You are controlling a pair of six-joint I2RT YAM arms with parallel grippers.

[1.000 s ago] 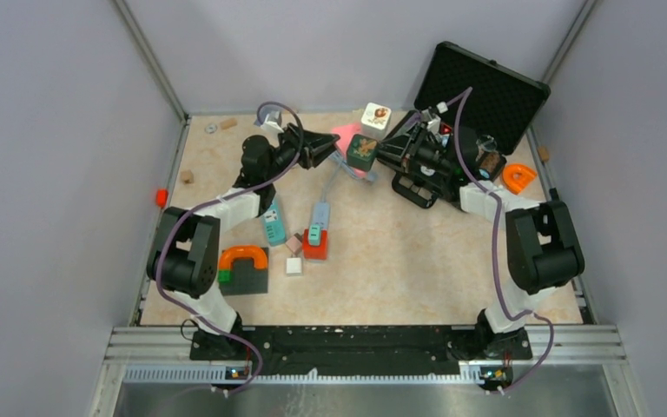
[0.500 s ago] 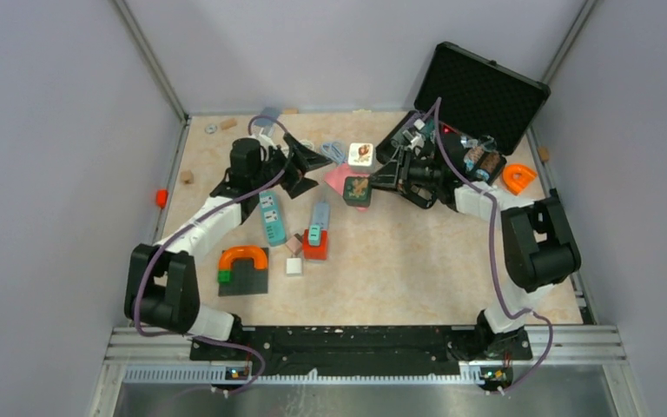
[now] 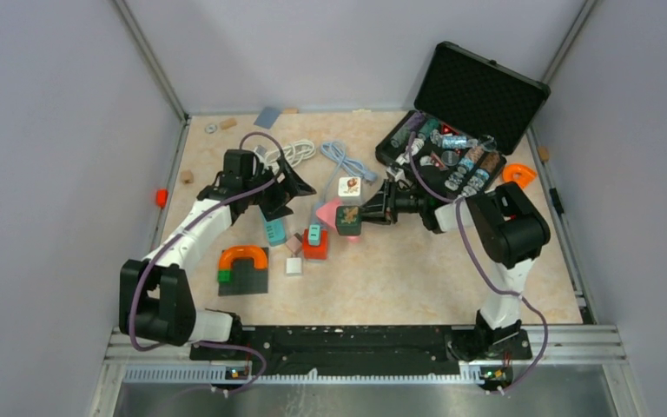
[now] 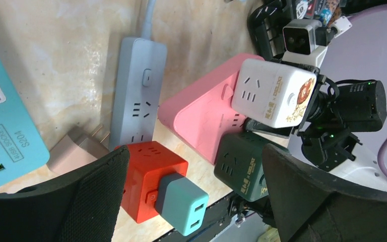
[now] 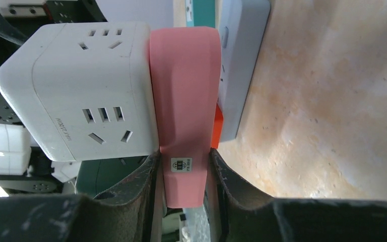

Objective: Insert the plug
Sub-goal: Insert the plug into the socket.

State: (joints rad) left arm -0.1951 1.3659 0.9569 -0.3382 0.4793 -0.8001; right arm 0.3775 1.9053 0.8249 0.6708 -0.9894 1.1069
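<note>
R claw (image 5: 184,160) hauled 1 pink strip (image 5: 184,85) nearer, gripped; white cube (image 5: 80,85), green cube (image 4: 239,166); L claw (image 4: 195,154) wide.

Taking the cube socket (image 3: 318,250) as landmark, a charger (image 3: 313,233) sits plugged into it, a power strip (image 3: 274,230) lies just left, an arched block (image 3: 243,271) front-left, an open case (image 3: 485,91) far behind-right.

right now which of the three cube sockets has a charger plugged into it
The red cube, with the teal charger in its side; the white cube and dark green cube show no charger.
</note>
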